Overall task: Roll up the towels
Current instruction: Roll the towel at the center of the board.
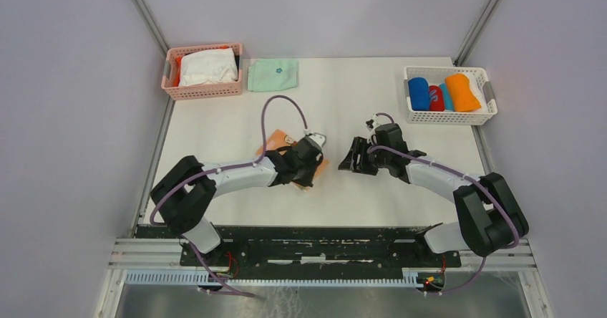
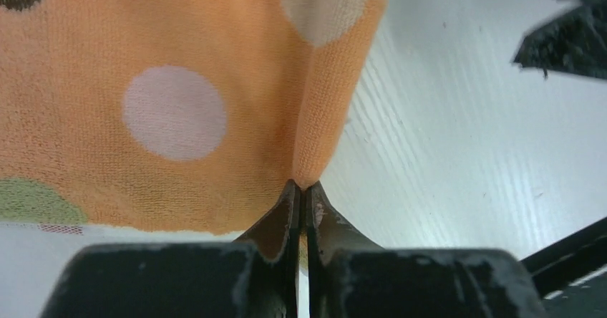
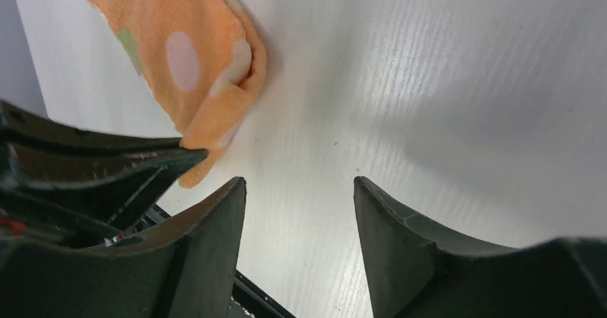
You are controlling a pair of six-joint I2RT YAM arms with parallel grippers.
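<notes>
One towel (image 2: 236, 46) edge pinched, left jaws (closed tight); right jaws wide, empty

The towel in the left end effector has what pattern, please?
The towel is orange with pale dots; left wrist view shows it best.

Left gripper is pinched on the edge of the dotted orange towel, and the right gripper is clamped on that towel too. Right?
Not quite. The right wrist view shows the right gripper open above the table, holding nothing. The left gripper is indeed pinched on the edge of the dotted orange towel.
</notes>
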